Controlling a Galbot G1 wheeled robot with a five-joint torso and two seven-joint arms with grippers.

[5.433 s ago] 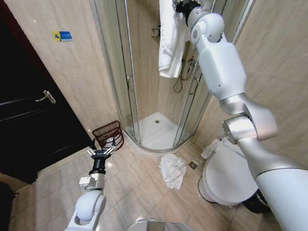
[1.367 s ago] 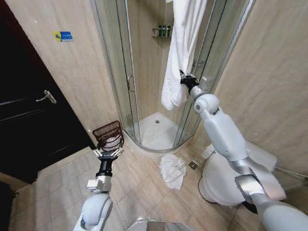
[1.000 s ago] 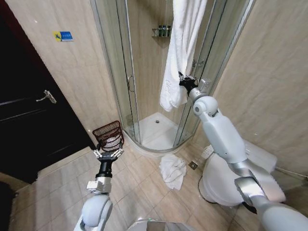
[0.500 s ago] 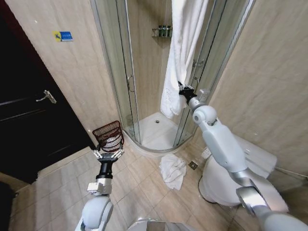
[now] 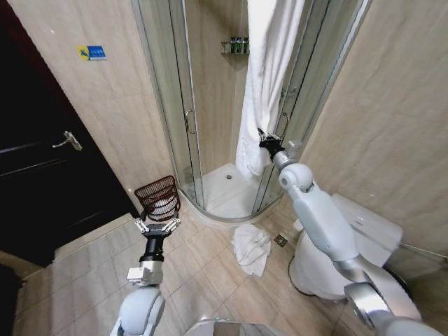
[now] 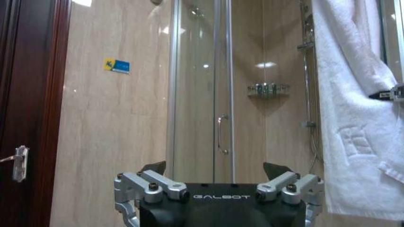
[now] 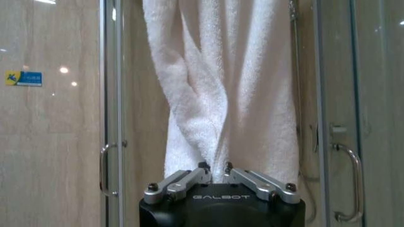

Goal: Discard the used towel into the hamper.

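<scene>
A long white towel (image 5: 269, 77) hangs down from the top of the glass shower enclosure. My right gripper (image 5: 265, 139) is shut on its lower part at about mid-height of the glass; in the right wrist view the fingertips (image 7: 203, 167) pinch a fold of the towel (image 7: 221, 94). The hamper (image 5: 157, 196), a dark reddish-brown wire basket, stands on the floor against the wall left of the shower. My left gripper (image 5: 155, 225) hovers open just in front of the hamper, holding nothing. The left wrist view shows that gripper (image 6: 215, 168) facing the shower, with the towel (image 6: 353, 118) off to one side.
A second white towel (image 5: 250, 248) lies crumpled on the floor tiles before the shower tray (image 5: 227, 185). A toilet (image 5: 329, 255) stands to the right. A dark door (image 5: 42, 161) is on the left. Tiled floor (image 5: 196, 273) lies open between hamper and toilet.
My right gripper has come down from high up to mid-height, dragging the towel down with it. The left arm has barely moved.
</scene>
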